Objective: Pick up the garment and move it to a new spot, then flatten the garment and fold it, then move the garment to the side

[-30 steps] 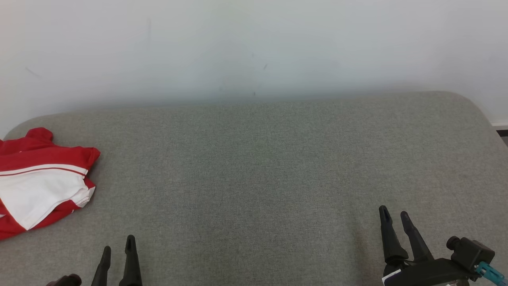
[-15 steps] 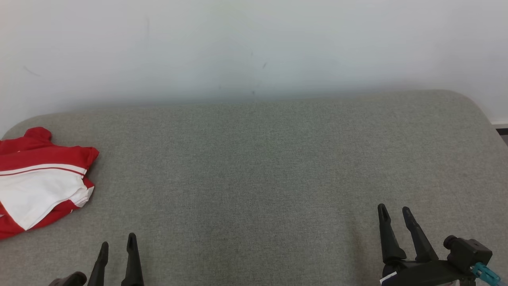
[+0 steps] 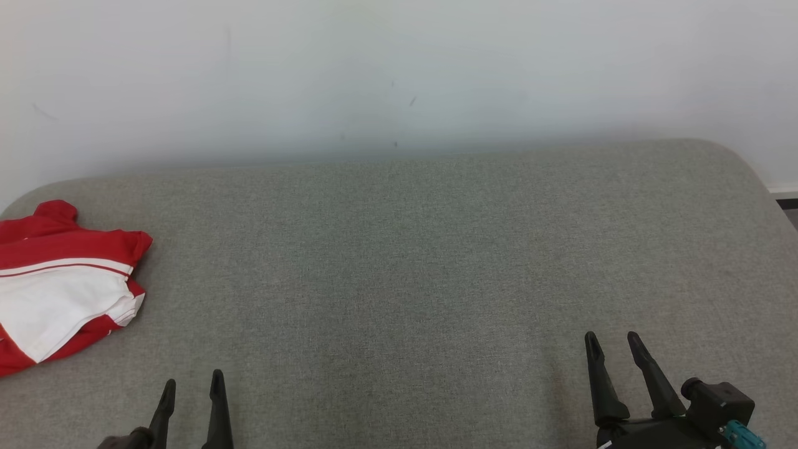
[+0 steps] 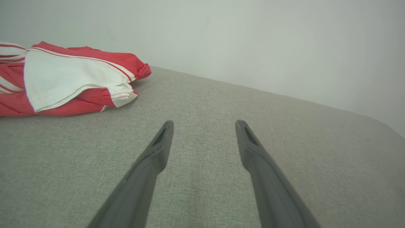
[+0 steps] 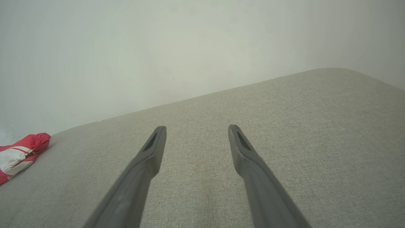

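Garment (image 3: 62, 280): red and white, crumpled in a loose heap at the far-left corner of the grey cushion (image 3: 399, 249), partly cut off by the head view's left edge. White panel on top, red fabric and thin stripes around it. It lies flat on the cushion, clear of both grippers.

Left gripper (image 3: 193, 378): over the cushion's near edge, left side, near the garment but apart from it. Its 2 fingers (image 4: 148, 164) are spread wide and released. In the left wrist view bare cushion fabric shows through the gap, with the garment off to the upper left of the tips.

Right gripper (image 3: 611, 335): over the cushion's near edge, right side, well apart from the garment. Its 2 fingers (image 5: 256, 177) are also spread wide, released, gripping nothing. In the right wrist view the gap frames plain cushion fabric, and the garment is a small red patch at the cushion's far-left end.

Can't tell whether either set of tips touches the cushion or sits just above it.

Pale wall (image 3: 399, 75) runs along the cushion's far edge.
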Robot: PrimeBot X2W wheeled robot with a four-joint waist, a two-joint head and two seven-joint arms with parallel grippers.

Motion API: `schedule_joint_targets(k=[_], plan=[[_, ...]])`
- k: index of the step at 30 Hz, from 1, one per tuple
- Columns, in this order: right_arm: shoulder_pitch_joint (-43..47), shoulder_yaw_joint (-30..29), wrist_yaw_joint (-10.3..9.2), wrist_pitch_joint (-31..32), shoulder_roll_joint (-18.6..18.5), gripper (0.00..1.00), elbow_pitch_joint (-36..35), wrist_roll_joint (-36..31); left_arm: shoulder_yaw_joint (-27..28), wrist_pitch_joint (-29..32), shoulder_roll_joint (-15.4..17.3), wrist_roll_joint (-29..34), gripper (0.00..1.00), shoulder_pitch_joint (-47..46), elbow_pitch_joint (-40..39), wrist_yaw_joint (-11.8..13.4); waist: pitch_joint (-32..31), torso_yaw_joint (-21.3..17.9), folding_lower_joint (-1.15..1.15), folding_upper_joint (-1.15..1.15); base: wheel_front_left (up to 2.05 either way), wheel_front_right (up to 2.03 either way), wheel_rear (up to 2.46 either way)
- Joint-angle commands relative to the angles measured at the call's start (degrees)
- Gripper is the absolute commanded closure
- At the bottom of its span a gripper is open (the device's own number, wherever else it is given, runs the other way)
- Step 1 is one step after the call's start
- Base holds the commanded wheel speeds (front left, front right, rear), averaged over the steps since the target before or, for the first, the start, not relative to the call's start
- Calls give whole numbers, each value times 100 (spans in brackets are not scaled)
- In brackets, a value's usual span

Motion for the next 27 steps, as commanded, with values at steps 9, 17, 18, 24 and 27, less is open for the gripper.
schedule_joint_targets(k=[9,17,18,24,27], plan=[[-44,10,-8,-146,-5,0,70,-575,-55,-158,30,556,0,76,20,-11,-17,-2,0,0,0,0,0],[-11,-13,-9,-245,56,0,97,-1027,-55,-252,32,879,0,101,96,-13,-11,-15,0,0,0,0,0],[-2,-19,-9,-260,55,0,98,-1058,-62,-264,32,915,0,104,100,-11,-10,-16,0,0,0,0,0],[-3,-21,-9,-317,33,0,114,-1321,-72,-327,33,1150,0,125,116,23,-11,-21,0,0,0,0,0],[-8,-14,-10,-332,28,0,114,-1396,-60,-345,34,1206,0,125,123,22,-3,-24,0,0,0,0,0]])
